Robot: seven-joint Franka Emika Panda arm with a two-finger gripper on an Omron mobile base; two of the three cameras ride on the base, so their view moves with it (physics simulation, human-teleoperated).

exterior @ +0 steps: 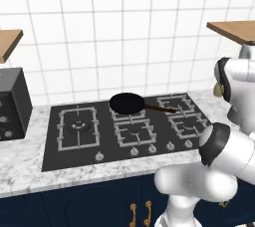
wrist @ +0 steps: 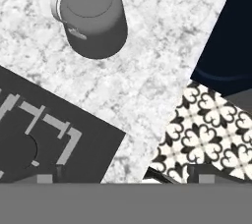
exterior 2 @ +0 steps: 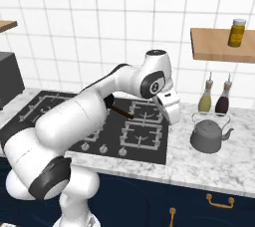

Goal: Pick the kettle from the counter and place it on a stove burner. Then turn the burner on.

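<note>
The dull-grey kettle (exterior 2: pixel 208 136) stands upright on the marbled counter (exterior 2: pixel 219 169), right of the black stove (exterior 2: pixel 144 136). The hand view looks down on the kettle (wrist: pixel 93 16), with its wire handle to one side of the knobbed lid. My gripper (exterior 2: pixel 174 120) hangs over the stove's right edge, left of the kettle and apart from it. Its fingertips (wrist: pixel 45 178) stand wide apart, open, with nothing between them. The large stove burner (exterior: pixel 78 126) with concentric rings lies at the stove's left end.
A flat black frying pan (exterior: pixel 127 103) sits on a rear middle burner. Several knobs (exterior: pixel 99 156) line the stove's front edge. Two bottles (exterior 2: pixel 205 99) stand behind the kettle, under a wooden shelf (exterior 2: pixel 219 44). A black appliance (exterior: pixel 12 102) stands left of the stove.
</note>
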